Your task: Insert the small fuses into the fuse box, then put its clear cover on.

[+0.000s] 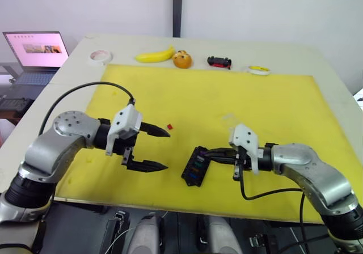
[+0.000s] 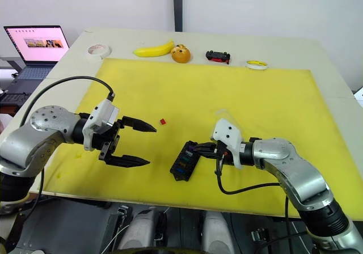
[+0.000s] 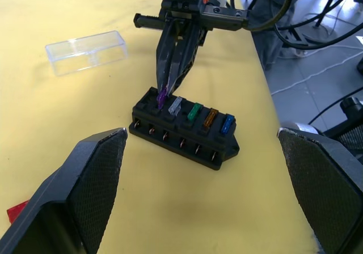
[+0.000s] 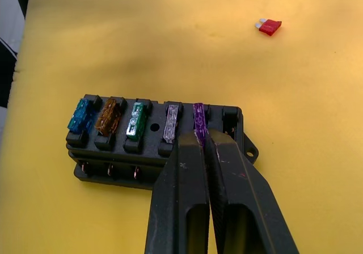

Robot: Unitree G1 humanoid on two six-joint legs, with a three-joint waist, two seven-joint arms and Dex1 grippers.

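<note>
I count five fuses in the fuse box (image 4: 156, 138): blue fuse (image 4: 81, 115), amber fuse (image 4: 109, 117), green fuse (image 4: 136, 121), grey fuse (image 4: 171, 123) and purple fuse (image 4: 198, 118), all in one row; one end slot (image 4: 229, 118) is empty. One red fuse (image 4: 269, 26) lies loose on the yellow mat (image 1: 238, 95), well apart from the box. One clear cover (image 3: 86, 51) rests on the mat just beyond the box. My right tool (image 4: 205, 143) is narrowed onto the purple fuse, tips at the box top. My left tool (image 1: 153, 149) hangs spread wide, holding nothing, beside the box; the red fuse sits just past its upper finger (image 1: 156, 130).
</note>
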